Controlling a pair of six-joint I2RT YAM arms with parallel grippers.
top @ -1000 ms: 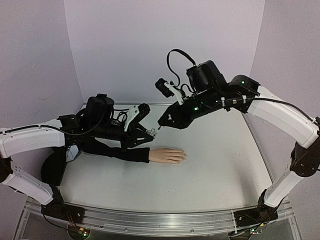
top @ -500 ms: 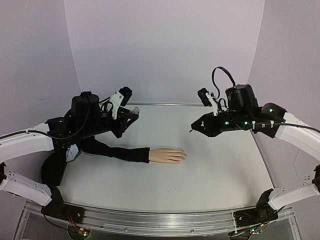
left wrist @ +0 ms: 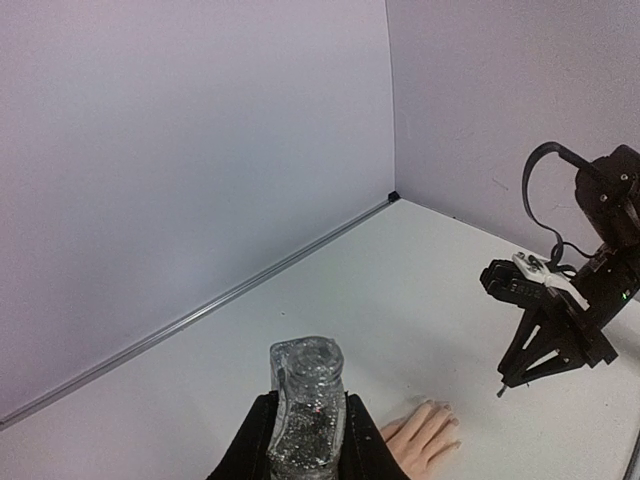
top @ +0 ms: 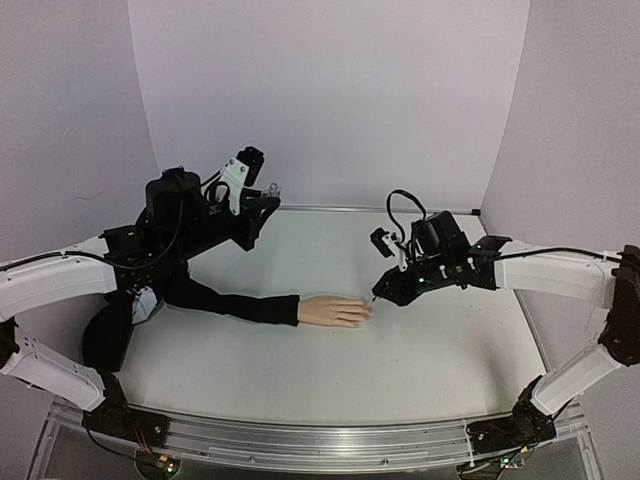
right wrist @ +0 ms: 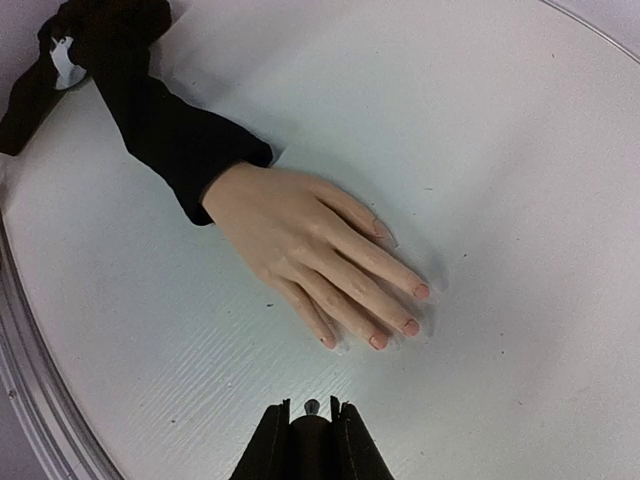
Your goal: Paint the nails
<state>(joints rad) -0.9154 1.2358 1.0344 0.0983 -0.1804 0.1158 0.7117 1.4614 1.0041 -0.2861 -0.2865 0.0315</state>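
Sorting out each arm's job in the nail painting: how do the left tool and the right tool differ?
The left tool is shut on a clear, glitter-filled bottle; the right tool is shut on a thin brush. The left tool is held high near the back wall, away from the mannequin hand; the right tool is low, its tip just short of the nails. Both are black and closed on something.

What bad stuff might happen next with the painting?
The thin brush in the right tool hangs just short of the mannequin hand; it might smear skin or the table instead of the tiny nails. The left tool holds the uncapped glitter bottle up high, so a tilt might spill polish.
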